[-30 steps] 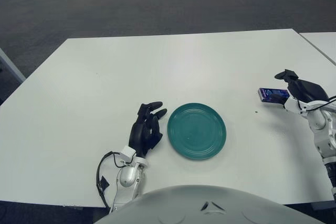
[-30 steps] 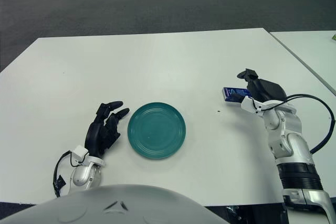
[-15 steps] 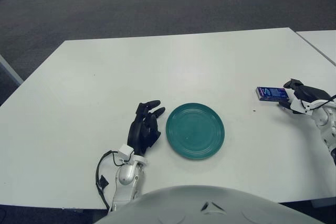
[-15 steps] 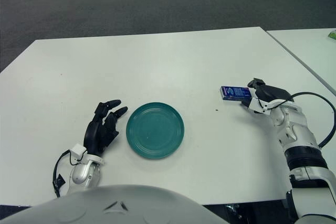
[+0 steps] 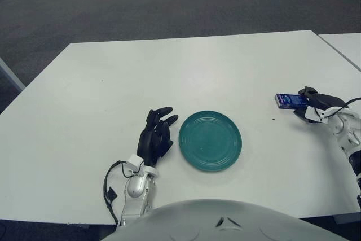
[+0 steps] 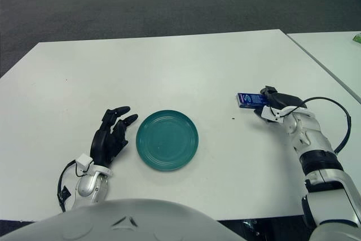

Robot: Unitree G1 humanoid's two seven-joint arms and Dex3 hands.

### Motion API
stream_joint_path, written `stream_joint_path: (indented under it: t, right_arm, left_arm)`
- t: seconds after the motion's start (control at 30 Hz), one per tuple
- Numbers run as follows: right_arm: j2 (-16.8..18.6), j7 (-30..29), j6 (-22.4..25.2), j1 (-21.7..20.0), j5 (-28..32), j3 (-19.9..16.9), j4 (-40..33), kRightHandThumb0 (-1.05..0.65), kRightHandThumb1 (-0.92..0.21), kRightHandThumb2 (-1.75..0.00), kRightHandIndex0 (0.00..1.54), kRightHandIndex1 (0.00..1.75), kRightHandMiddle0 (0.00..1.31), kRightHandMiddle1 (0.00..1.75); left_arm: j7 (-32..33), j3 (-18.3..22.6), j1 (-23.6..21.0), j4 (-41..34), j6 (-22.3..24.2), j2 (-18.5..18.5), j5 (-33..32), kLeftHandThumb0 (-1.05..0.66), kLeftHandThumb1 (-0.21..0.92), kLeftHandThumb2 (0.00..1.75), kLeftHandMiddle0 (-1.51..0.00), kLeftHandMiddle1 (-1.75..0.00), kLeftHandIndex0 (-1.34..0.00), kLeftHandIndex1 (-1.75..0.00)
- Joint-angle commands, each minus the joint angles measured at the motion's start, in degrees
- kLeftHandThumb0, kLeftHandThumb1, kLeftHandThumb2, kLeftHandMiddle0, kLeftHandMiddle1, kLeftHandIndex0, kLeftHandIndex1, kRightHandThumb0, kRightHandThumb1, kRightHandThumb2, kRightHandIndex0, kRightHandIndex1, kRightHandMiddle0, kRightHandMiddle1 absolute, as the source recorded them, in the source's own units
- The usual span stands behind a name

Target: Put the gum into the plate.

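Observation:
A small blue gum pack (image 6: 247, 100) lies at the right side of the white table (image 6: 169, 66). My right hand (image 6: 265, 100) is at the pack's right end, with its dark fingers spread wide. The pack sits low over the table; whether it touches the surface is not clear. A round teal plate (image 6: 167, 139) stands near the table's front middle, well to the left of the gum and with nothing in it. My left hand (image 6: 113, 134) shows just left of the plate, its fingers spread and holding nothing.
A second white table (image 6: 338, 55) stands close on the right, with a narrow gap between. A cable (image 6: 338, 122) loops off my right forearm. Grey carpet floor lies beyond the far edge.
My right hand dropped from above the gum pack to its right end and its fingers opened slightly. The left hand and the plate have not moved.

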Motion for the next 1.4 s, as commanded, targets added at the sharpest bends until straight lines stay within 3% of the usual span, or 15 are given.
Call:
stream_joint_path:
  t: [0.0, 0.47, 1.37]
  right_arm:
    - [1.6, -0.4, -0.6, -1.0, 0.3, 2.0, 2.6, -0.83, -0.92, -0.62, 0.28, 0.00, 0.00, 0.63]
    - [1.9, -3.7, -4.1, -6.5, -0.4, 6.7, 10.9, -0.83, -0.92, -0.61, 0.32, 0.02, 0.00, 0.64]
    - [1.1, -5.3, -8.7, -12.5, -4.0, 16.4, 17.5, -0.81, -0.92, -0.62, 0.33, 0.01, 0.00, 0.60]
  left_arm:
    - [0.0, 0.8, 0.7, 1.8, 1.8, 0.7, -0.1, -0.73, 0.92, 0.72, -0.38, -0.77, -0.13, -1.13]
    - [-0.7, 1.1, 0.2, 2.7, 1.9, 1.2, -0.3, -0.75, 0.92, 0.73, -0.38, -0.78, -0.09, -1.12]
    - [-0.6, 2.3, -1.4, 5.5, 0.3, 1.3, 0.3, -0.77, 0.92, 0.77, -0.35, -0.73, -0.08, -1.12]
